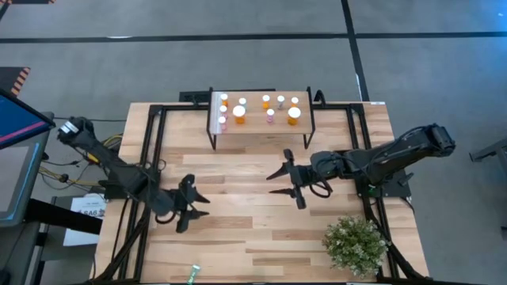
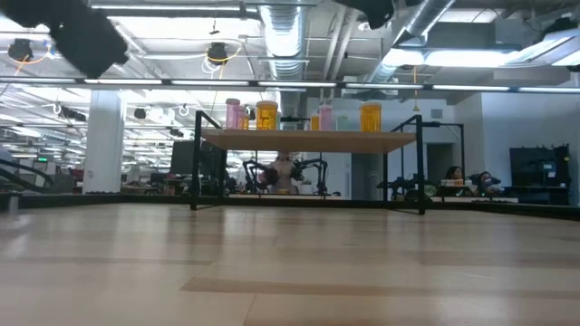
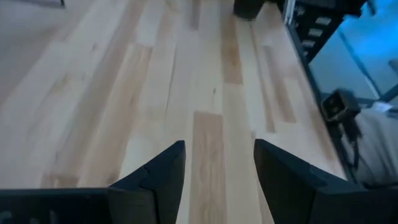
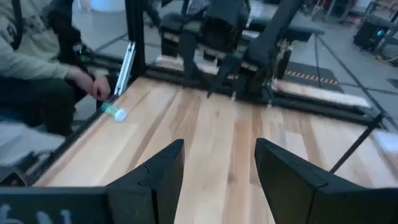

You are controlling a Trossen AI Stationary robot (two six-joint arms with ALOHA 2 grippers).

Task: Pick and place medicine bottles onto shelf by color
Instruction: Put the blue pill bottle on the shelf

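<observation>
The shelf stands at the table's far edge, a white strip on its left end. Several white-capped medicine bottles stand on it, orange and pink ones; they also show in the low view. One green bottle lies on its side at the table's near edge and also shows in the right wrist view. My left gripper is open and empty over the table's left middle. My right gripper is open and empty near the table's centre, in front of the shelf.
A green potted plant stands at the near right corner. A person's hand is at the table's near edge by the green bottle. Black frame rails run along the table's sides. Bare wood lies between the two grippers.
</observation>
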